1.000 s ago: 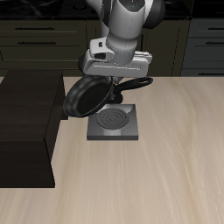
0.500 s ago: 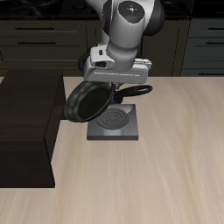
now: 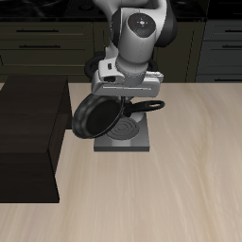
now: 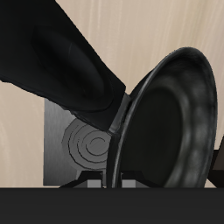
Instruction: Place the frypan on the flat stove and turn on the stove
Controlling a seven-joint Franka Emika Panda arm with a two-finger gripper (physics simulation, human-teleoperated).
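I've got the frypan (image 3: 96, 117) up in the air, tilted steep w/ its dark glossy inside facing the table's front edge, my gripper (image 3: 129, 95) clenched on its bowl's rim (fingertips themselves hidden under the wrist block in the exterior view, but the pan hangs from there). Pan bowl sits at abt 9 o'clock from the flat stove (image 3: 124, 139), overlapping the stove's edge on that side and not touching the plate; the handle runs back toward 3 o'clock, over the stove's far edge. In the wrist view the frypan (image 4: 171, 122) fills much of the picture, rim on edge, w/ the flat stove (image 4: 86, 144) and its concentric-ring burner (image 4: 92, 144) showing past the rim. Dark brown cabinet block (image 3: 28, 142) stands at 9 o'clock of the pan, near it. Stove knob: can't make it out.
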